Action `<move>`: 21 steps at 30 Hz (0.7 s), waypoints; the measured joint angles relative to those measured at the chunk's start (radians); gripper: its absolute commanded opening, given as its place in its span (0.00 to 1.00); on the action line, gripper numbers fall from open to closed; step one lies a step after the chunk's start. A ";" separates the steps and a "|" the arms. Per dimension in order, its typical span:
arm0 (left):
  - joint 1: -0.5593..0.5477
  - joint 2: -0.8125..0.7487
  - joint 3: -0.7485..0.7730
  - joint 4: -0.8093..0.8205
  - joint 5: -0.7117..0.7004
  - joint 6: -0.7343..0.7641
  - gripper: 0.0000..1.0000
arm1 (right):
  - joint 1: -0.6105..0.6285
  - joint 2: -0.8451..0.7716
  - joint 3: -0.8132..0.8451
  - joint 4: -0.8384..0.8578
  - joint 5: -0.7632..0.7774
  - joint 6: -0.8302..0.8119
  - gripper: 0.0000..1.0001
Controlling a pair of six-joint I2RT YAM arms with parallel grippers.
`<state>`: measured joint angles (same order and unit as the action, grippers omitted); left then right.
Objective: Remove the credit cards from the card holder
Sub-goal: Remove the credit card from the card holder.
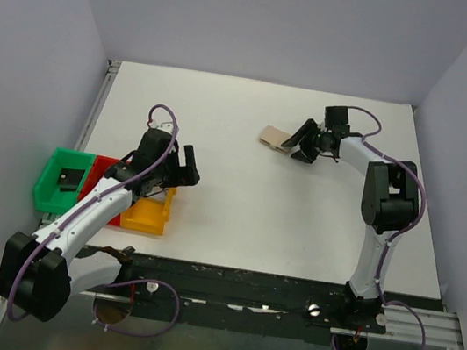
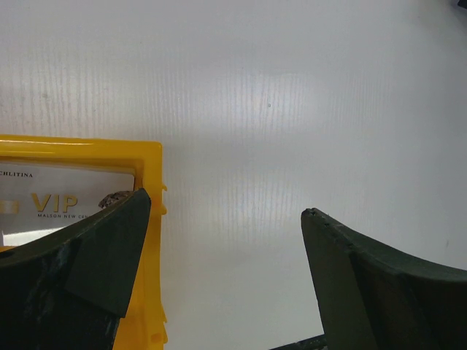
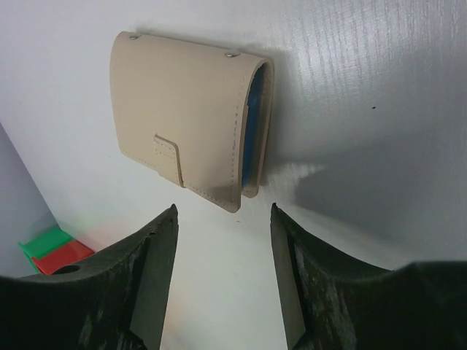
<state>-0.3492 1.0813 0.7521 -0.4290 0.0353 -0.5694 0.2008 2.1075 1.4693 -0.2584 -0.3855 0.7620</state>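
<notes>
The flat white table (image 1: 235,220) carries everything. The left arm (image 1: 89,214) bends over the table's near-left part; the right arm (image 1: 382,216) reaches toward the far middle. Three open plastic bins sit in a row at the left edge: a green bin (image 1: 49,190), a red bin (image 1: 103,167) and a yellow bin (image 1: 148,218).

The small tan-brown card holder (image 3: 182,117) lies folded shut on the table, far from the bins, with a strip of blue lining showing along its open edge and its small tan tab (image 3: 166,153) pressed flat. The right gripper (image 3: 222,211) points at it, with its jaws parted and nothing between them; the holder sits just beyond the fingertips.

The left gripper (image 2: 226,211) hangs at the yellow bin's edge, jaws spread wide and empty. A pale silver-grey card (image 2: 66,197) with "VIP" in gold letters lies inside that bin. A small chunky black object (image 1: 69,177) rests in the green bin.
</notes>
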 measured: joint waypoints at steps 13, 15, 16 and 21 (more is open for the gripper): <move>0.000 0.013 0.000 0.000 0.000 0.000 0.99 | 0.000 0.024 0.060 0.008 -0.016 0.015 0.54; 0.000 0.020 0.000 0.000 0.000 0.000 0.99 | 0.000 0.035 0.066 0.008 -0.021 0.016 0.54; 0.000 0.022 0.000 0.000 0.000 0.000 0.99 | 0.000 0.039 0.066 0.007 -0.021 0.016 0.54; 0.000 0.028 0.000 0.000 0.000 0.000 0.99 | 0.000 0.050 0.066 0.006 -0.023 0.021 0.60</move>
<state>-0.3492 1.1095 0.7521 -0.4290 0.0349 -0.5690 0.2005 2.1571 1.5356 -0.2523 -0.4084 0.7830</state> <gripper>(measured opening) 0.992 0.573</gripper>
